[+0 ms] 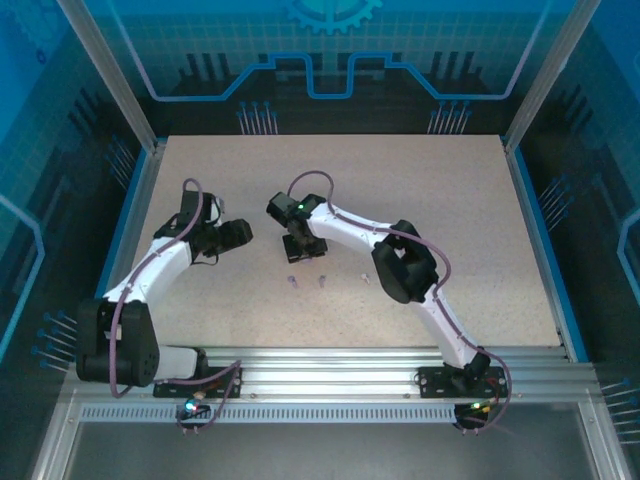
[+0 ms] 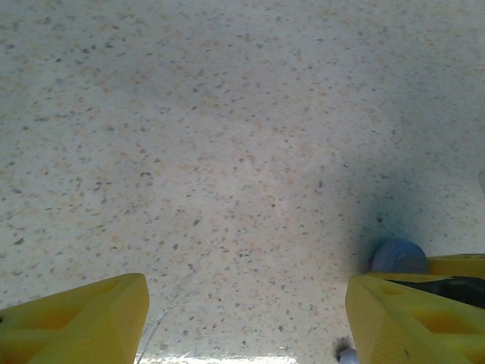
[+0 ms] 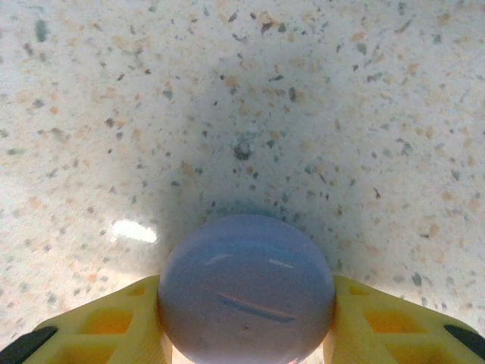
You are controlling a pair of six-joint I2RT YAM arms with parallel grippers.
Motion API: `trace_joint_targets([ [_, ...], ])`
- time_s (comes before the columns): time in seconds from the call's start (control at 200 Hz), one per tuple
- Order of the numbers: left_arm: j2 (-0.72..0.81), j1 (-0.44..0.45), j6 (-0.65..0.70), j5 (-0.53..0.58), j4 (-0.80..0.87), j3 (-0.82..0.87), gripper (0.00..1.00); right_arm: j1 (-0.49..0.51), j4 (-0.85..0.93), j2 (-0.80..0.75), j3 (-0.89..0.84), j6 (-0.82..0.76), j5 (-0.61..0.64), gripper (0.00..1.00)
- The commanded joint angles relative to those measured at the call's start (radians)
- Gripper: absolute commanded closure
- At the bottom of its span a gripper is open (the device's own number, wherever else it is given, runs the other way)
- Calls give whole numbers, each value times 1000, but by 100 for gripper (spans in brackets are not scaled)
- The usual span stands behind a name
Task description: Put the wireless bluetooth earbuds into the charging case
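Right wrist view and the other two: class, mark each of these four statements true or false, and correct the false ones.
1. The right tool grips a pale purple round disc-shaped case between its yellow fingers. True.
2. The left tool is shut on an earbud. False: it is open, with only the speckled beige table between its fingers.
3. In the top view, tiny stemmed earbuds lie loose on the table, on the arm-base side of the right tool. True.
4. The case sits in the far right corner of the table. False: it is near the table's middle, in the right tool.
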State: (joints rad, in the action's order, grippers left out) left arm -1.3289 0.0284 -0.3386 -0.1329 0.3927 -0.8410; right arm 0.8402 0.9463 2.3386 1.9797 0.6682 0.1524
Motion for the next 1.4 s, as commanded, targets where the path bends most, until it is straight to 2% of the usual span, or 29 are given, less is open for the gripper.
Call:
trace_joint_targets([
  [0.0, 77, 53, 71, -68, -87, 48, 29, -17, -61, -150, -46, 42, -40, 55],
  [0.16, 205, 152, 128, -77, -294, 168, 29, -36, -170, -306, -164, 111, -101, 55],
  [0.485, 375, 243, 200, -255, -757, 441, 34, -58, -429, -568, -404, 297, -211, 55],
  [0.67, 349, 309, 278, -339, -1019, 546, 41, -51, -522, -639, -488, 363, -213, 56],
  [0.785, 334, 337, 311, -350, -1156, 582, 43, -33, -561, -666, -527, 385, -197, 56],
  [1.01, 302, 365, 349, -300, -1247, 586, 49, -6, -654, -706, -588, 417, -200, 56],
  [1.196, 270, 377, 339, -284, -1355, 595, 50, 15, -709, -725, -622, 433, -207, 56],
  [1.396, 201, 381, 266, -259, -1527, 613, 55, 30, -735, -728, -638, 432, -203, 56],
])
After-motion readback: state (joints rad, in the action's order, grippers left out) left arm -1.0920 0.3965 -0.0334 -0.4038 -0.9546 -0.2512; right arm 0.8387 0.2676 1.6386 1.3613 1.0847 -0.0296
